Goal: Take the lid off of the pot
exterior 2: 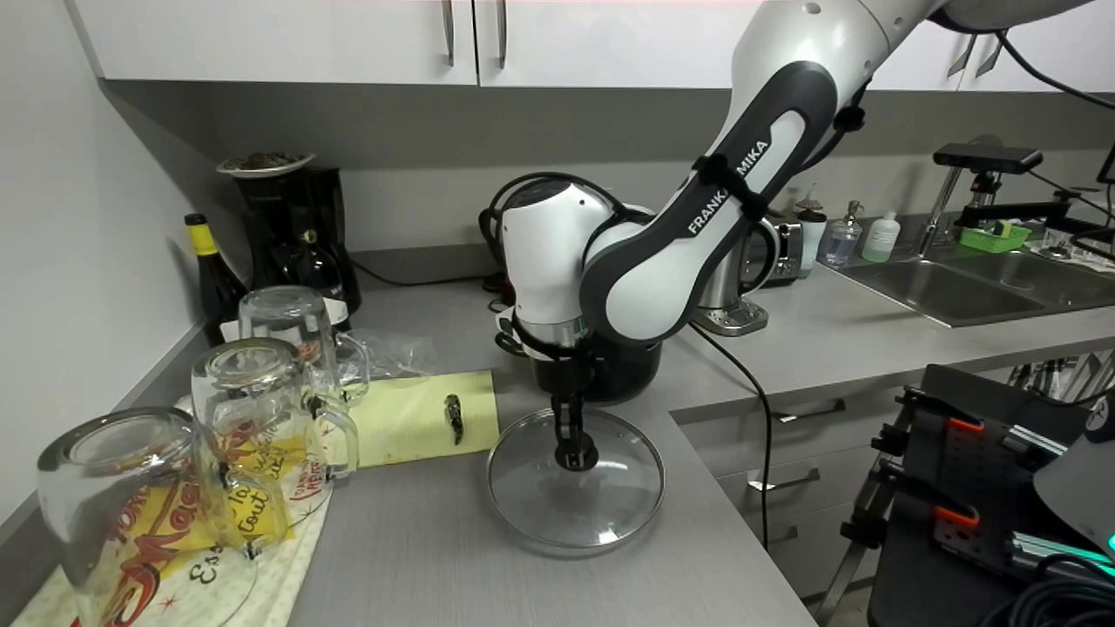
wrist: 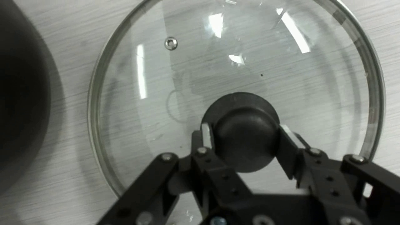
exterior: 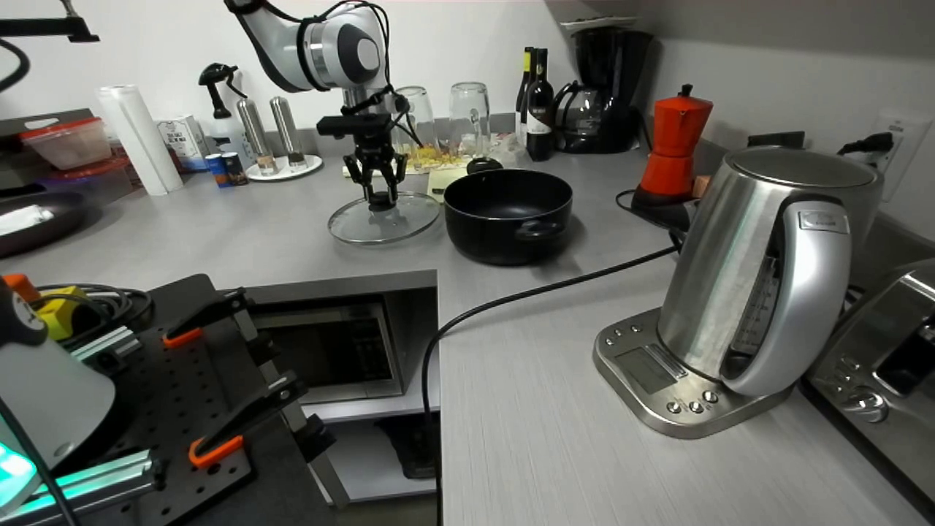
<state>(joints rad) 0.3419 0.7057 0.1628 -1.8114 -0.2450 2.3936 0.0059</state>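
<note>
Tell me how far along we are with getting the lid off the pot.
Done: the glass lid is off; the black cooking pot stands uncovered beside it. In hand: the end effector grips the lid's black knob, with the lid on or just above the countertop; I can't tell which. Left: probably just setting it down if needed, releasing the knob and backing away.

Lid [exterior: 383, 223] beside pot [exterior: 508, 223], unclear if on/abv. cntr. [exterior: 540, 365]

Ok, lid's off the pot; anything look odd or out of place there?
Mainly the black cable: it lies across the counter near the pot and hangs over the edge, so it could possibly snag. I see no spill, and the lid looks undamaged.
</note>
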